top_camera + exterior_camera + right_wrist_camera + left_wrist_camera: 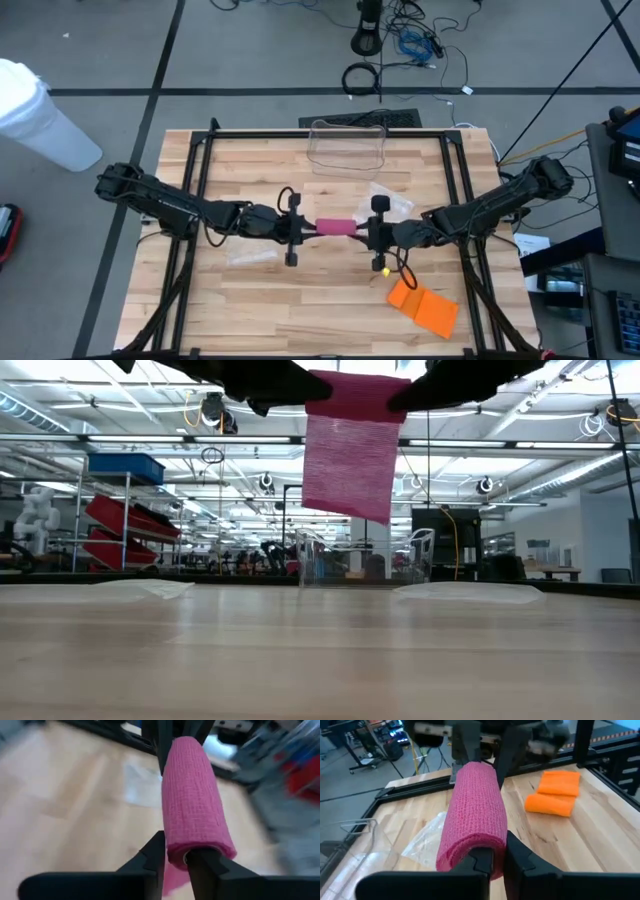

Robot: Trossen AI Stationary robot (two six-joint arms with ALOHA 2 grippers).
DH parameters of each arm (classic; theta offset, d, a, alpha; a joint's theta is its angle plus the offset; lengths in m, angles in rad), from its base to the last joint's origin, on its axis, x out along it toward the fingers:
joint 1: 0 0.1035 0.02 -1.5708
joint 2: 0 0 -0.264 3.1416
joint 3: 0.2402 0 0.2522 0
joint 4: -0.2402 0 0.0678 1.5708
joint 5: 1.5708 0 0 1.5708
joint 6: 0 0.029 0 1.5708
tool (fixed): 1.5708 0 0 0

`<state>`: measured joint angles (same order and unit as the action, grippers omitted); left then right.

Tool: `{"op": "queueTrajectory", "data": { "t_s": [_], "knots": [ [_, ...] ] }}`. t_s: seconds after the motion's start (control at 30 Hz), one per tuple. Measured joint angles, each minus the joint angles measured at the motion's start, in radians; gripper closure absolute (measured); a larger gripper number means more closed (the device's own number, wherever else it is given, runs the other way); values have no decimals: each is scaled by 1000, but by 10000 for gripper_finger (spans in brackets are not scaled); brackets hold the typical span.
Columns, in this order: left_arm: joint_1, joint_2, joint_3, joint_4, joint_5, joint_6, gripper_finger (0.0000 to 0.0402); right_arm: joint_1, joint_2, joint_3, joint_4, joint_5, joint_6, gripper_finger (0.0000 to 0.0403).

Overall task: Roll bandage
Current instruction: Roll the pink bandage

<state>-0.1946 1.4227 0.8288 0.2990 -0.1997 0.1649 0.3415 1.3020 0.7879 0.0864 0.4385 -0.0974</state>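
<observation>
From the high view, both arms meet mid-surface (250,320) with the pink bandage roll (335,227) strung between them, left pincer (296,228) on one end and right pincer (372,233) on the other. An orange bandage (424,304) lies nearer the right arm, and a clear bin (347,145) sits at the far side.

Low view: the roll is held well up off the wood, with a loose tail (348,465) hanging down from it. So it's not fully wound yet.

Left wrist view: that arm's fingers are pressed together, pinching the near end of the roll. There's a crumpled plastic wrapper (425,840) on the wood below.

Right wrist view: its fingers straddle the other end of the roll, touching it, but I honestly can't tell if they're clamped or easing off.

My read: we're mid-winding. Next move probably needs one end held firm while the other twists to take up that dangling tail, without letting the roll slip.
</observation>
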Motion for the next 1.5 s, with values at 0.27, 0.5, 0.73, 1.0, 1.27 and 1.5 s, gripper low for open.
{"op": "queueTrajectory", "data": {
  "t_s": [0.27, 0.5, 0.73, 1.0, 1.27, 1.5],
  "knots": [
    [-33, 1, 0, -6, 16, 120, 384, -36, -4, 0, 13, -212, 319, 334],
    [-57, 1, 0, -9, -57, 241, 384, -35, -4, 0, 57, -210, 327, 333],
    [-64, 1, 0, -10, -138, 246, 385, -36, -12, 0, 59, -196, 325, 332],
    [-63, 1, 2, 13, -145, 244, 385, -36, -62, 0, 59, -204, 320, 332],
    [-59, 1, 2, 22, -68, 183, 363, -34, -72, 0, 51, -218, 289, 352],
    [-46, 4, -3, 60, 52, 42, 317, -31, -75, 4, -8, -167, 108, 388]
  ]
}}
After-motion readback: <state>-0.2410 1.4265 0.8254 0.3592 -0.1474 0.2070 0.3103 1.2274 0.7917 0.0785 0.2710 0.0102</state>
